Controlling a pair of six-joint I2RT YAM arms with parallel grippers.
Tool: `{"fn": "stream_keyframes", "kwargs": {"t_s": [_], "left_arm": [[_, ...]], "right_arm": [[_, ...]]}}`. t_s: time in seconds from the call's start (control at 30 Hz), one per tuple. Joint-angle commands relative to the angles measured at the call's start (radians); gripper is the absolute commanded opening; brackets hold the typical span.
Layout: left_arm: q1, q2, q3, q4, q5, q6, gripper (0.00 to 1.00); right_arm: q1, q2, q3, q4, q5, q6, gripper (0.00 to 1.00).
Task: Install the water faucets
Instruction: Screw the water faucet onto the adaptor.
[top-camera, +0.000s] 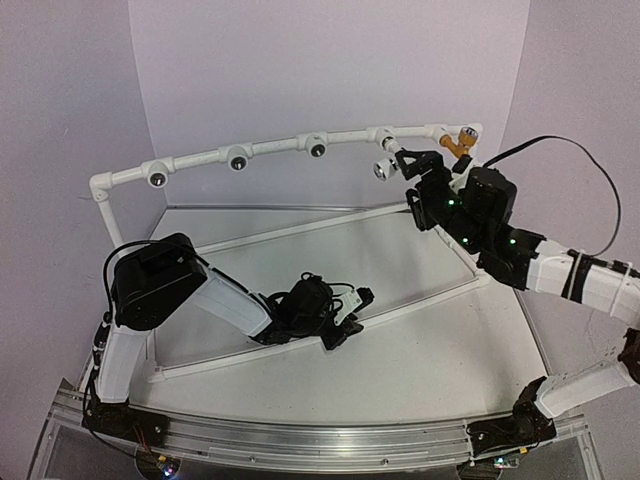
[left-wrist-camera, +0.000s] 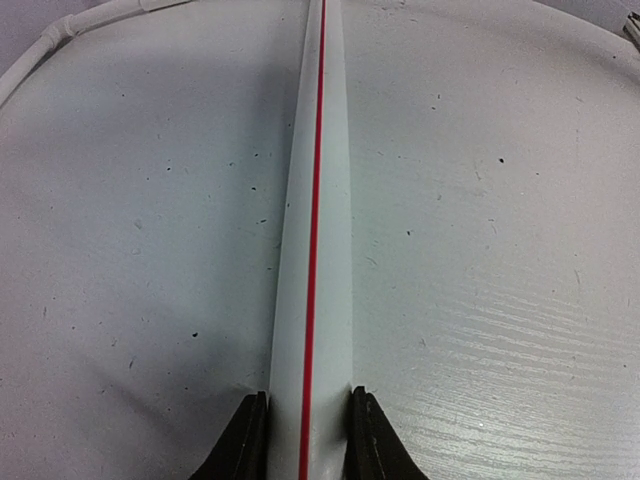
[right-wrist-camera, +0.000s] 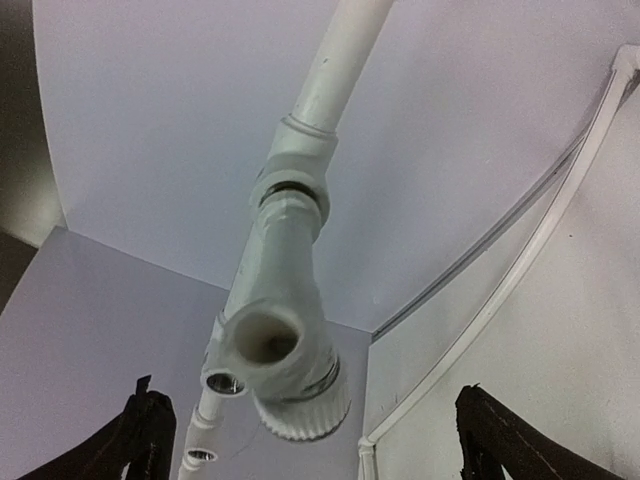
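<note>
white faucet (right-wrist-camera: 285, 290): on pipe frame (top-camera: 200, 159) | striped pipe (left-wrist-camera: 335, 250): 1 red line

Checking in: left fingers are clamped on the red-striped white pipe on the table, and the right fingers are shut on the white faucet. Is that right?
Not quite. The right fingers are open, wide apart either side of the white faucet without touching it; the right wrist view shows this. The left fingers are clamped on the red-striped white pipe.
</note>
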Motion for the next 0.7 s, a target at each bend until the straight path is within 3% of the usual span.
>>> {"fn": "stream_keyframes", "kwargs": {"t_s": [0.0,0.17,0.3,0.4,0.53,0.67], "left_arm": [[-0.039,0.134,-0.077,-0.382,0.016,-0.073,0.0],[-0.039,0.131,-0.077,-0.386,0.014,-0.076,0.0],[-0.039,0.132,-0.077,-0.386,0.018,-0.076,0.0],[-0.039,0.133,-0.073,-0.386,0.019,-0.074,0.0],[-0.039,0.136,-0.068,-0.388,0.017,-0.073,0.0],[-0.039,0.141,-0.064,-0.392,0.016,-0.071,0.0]], "right_arm": [[0.007,-0.177,-0.015,-0.155,-0.003,-0.274,0.98],[0.008,-0.262,0.074,-0.463,-0.055,-0.721,0.98],[0.008,-0.216,0.232,-0.716,-0.03,-1.239,0.97],[0.011,-0.147,0.324,-0.815,0.001,-1.656,0.95],[0.019,-0.069,0.358,-0.754,0.205,-2.123,0.97],[0.026,-0.028,0.314,-0.509,0.293,-2.551,0.97]]}}
